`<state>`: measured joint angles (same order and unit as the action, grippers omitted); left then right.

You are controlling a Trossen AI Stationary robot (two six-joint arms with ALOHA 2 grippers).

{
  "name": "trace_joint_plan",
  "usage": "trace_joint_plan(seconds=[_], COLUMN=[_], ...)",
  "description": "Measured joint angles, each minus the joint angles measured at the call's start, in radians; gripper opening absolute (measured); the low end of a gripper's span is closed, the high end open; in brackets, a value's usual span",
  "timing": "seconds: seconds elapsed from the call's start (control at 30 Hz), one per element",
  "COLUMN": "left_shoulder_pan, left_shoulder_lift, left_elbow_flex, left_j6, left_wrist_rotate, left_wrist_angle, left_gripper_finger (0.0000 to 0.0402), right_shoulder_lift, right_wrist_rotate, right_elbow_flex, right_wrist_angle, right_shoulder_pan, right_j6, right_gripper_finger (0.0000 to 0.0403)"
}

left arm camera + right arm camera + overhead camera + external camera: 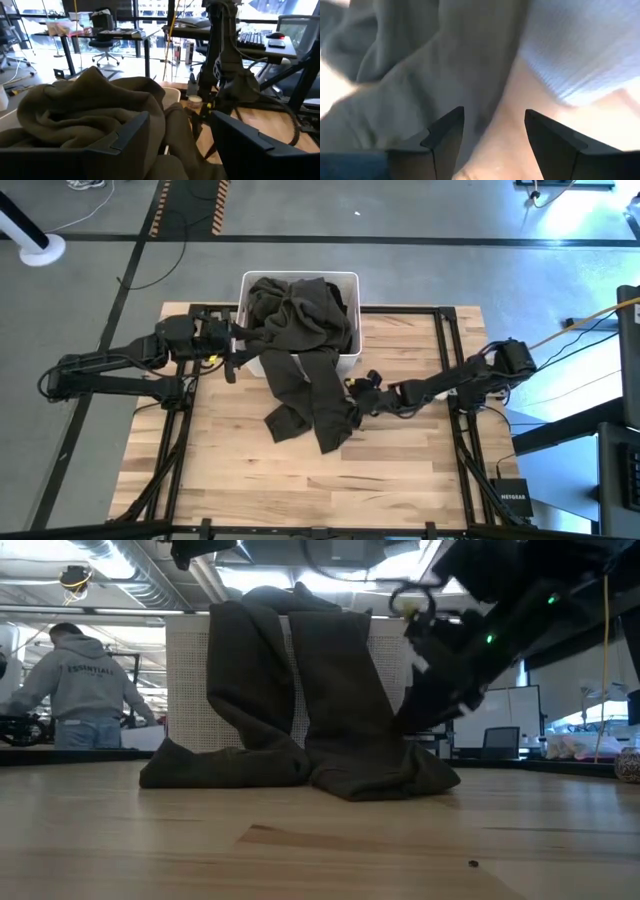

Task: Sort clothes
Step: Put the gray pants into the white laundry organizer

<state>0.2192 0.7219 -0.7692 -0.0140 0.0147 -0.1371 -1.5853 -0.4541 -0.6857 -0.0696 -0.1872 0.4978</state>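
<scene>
Olive-green garment draped lengthwise from white bin toward table's near edge, both pincers gaping, empty.

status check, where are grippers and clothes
Left gripper open beside bin. Right gripper open at olive garment draped from bin onto table. Nothing blocking.

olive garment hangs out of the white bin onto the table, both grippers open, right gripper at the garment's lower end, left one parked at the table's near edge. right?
Not quite. The left gripper isn't parked at the near edge; the high view shows it at the white bin's left side, against the olive garment. The rest holds: the garment hangs onto the table, both grippers open, the right gripper at the garment's lower end.
</scene>
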Motion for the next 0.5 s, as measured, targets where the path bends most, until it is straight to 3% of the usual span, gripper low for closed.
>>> trace_joint_plan(seconds=[0.23,0.5], left_shoulder_pan=[0.000,0.000], left_shoulder_lift=[0.000,0.000], left_elbow_flex=[0.000,0.000], left_j6=[0.021,0.022], left_wrist_rotate=[0.000,0.000], left_wrist_angle=[-0.011,-0.010], left_gripper_finger=[0.0203,0.0203], right_shoulder_lift=[-0.123,-0.219], right_wrist_rotate=[0.187,0.203], right_elbow_flex=[0.000,-0.001], right_wrist_angle=[-0.232,-0.453], right_shoulder_pan=[0.072,0.092], right_j6=[-0.126,-0.222], right_gripper_finger=[0.0227,0.0227])
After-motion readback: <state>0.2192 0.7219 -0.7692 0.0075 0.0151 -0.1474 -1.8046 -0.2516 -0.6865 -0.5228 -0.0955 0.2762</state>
